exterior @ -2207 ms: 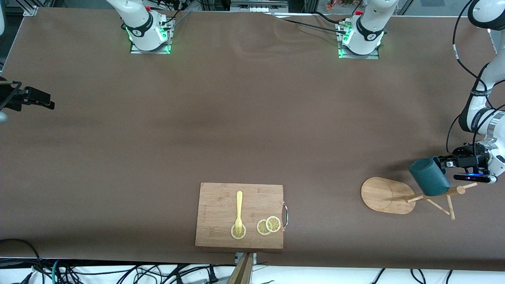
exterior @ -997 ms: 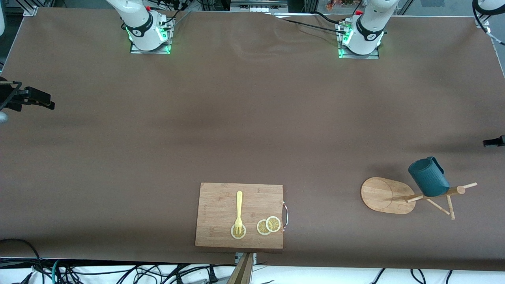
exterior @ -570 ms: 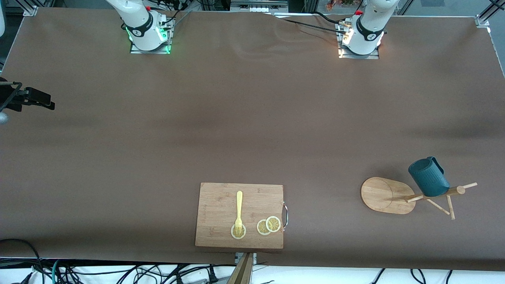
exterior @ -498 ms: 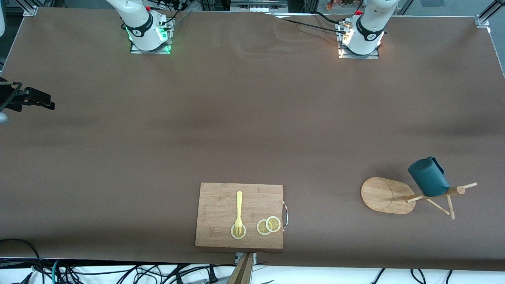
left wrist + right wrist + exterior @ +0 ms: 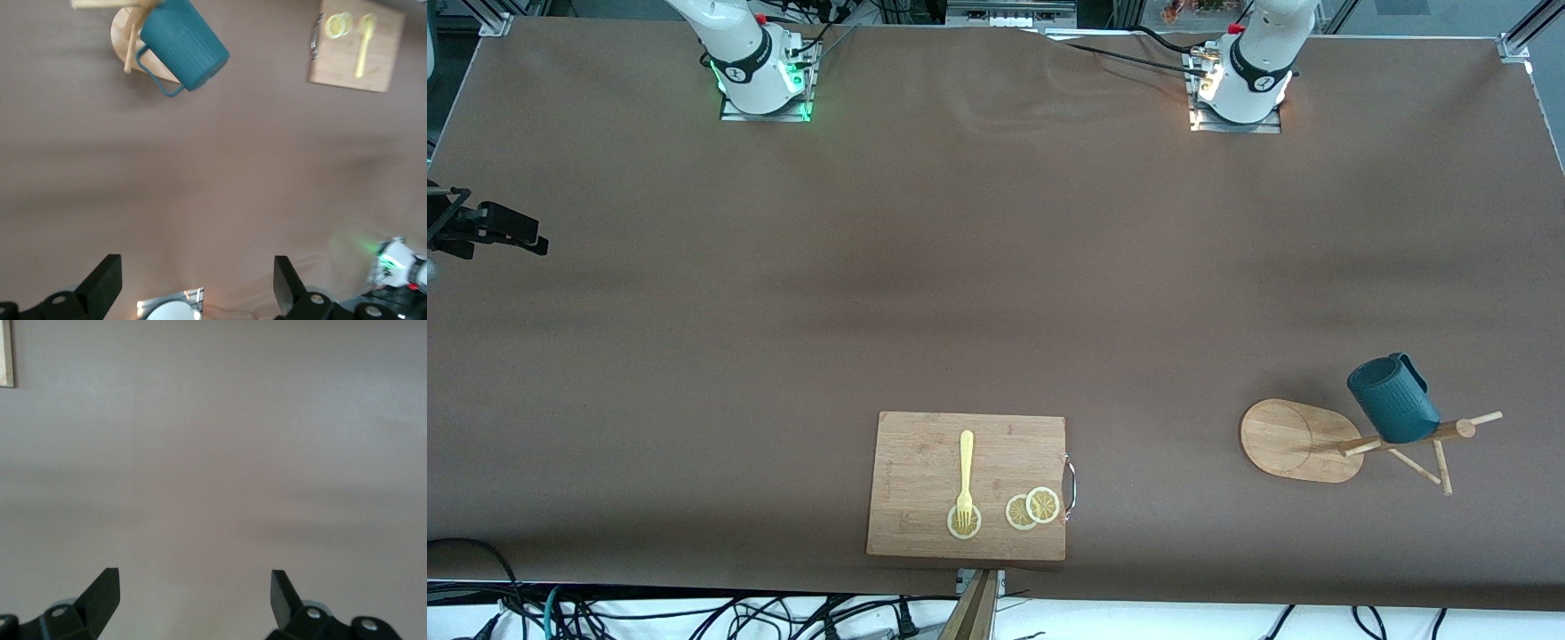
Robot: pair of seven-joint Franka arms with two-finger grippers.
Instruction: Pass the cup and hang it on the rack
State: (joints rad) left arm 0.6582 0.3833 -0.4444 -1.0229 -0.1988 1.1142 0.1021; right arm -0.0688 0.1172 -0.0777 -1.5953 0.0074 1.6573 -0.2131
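**A:** While both arms wait clear of the work, look at the small dark teal cup (image 5: pixel 1393 400). It sits tilted on a thin peg of the light wooden rack (image 5: pixel 1303 440), toward the left arm's end of the brown table (image 5: pixel 996 267).

**B:** And the left end effector (image 5: pixel 197 287) is high over bare table, well apart from the rack, its fingers spread wide and holding nothing. The right end effector (image 5: pixel 193 597) hovers at the right arm's end of the table, also spread and empty.

**A:** So I'd call the hanging done. What's left is checking it. In the left wrist view the cup's looped handle (image 5: pixel 150 67) sticks out free, with no peg through it.

**B:** Agreed. The way to finish well is to keep both arms away from those slim pegs. One nudge could unseat the cup or rock the oval flat base.

**A:** Talk materials.

**B:** The cup has fine vertical ribs, and it looks hard and matte. The rack is pale wood with a round post and thin dowel pegs, so it's probably light. The table cover is a soft-looking brown sheet with faint wrinkles.

**A:** Nearer the front camera sits a rectangular wooden cutting board (image 5: pixel 967 484) carrying a yellow plastic fork (image 5: pixel 965 476) and flat round lemon slices (image 5: pixel 1032 508), all well apart from the rack.
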